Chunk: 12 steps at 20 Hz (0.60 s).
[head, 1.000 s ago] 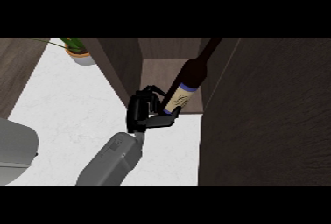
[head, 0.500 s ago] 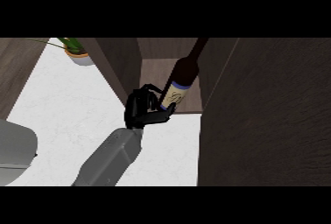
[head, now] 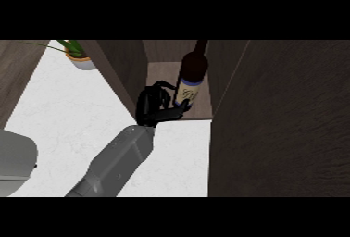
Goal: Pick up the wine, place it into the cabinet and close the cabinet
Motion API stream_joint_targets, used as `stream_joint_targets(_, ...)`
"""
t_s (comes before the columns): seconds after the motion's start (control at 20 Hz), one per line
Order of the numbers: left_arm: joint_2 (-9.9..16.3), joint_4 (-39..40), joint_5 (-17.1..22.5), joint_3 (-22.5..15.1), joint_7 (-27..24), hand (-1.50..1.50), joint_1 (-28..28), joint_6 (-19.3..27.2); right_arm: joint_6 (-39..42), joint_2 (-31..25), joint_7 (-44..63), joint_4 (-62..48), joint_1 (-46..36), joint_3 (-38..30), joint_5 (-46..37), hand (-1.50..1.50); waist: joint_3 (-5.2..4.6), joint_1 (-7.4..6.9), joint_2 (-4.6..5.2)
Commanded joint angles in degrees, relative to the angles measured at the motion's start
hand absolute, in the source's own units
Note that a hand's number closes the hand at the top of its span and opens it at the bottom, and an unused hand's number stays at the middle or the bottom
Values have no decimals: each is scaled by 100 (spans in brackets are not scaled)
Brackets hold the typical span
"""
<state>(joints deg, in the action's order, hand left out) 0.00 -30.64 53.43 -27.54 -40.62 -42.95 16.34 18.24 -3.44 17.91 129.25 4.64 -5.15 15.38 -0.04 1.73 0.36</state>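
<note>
Dark glass wine bottle [head: 190, 76]: neck top running past the upper frame edge; black robot hand [head: 156, 105] covering its lower left side.

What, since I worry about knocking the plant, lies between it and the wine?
A dark cabinet panel stands between the plant and the wine; the head view shows it.

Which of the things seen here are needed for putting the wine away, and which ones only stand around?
Needed for the job:
- wine bottle, in the cabinet opening
- cabinet, door open
- hand, next to the bottle

Only standing around:
- potted plant, far left corner of the counter
- grey object, left edge
</note>
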Motion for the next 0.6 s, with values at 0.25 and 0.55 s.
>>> stream_joint_targets(0.25, 0, 621, 390, 259, 248, 150, -939, -234, 143, 155, -555, -628, 40, 96, -319, -150, 4, -18, 5)
stream_joint_targets(0.55, 0, 1158, 586, 180, 192, 150, -1264, -18, 72, -199, 21, -245, -313, -227, 177, -150, 1, 102, 26)
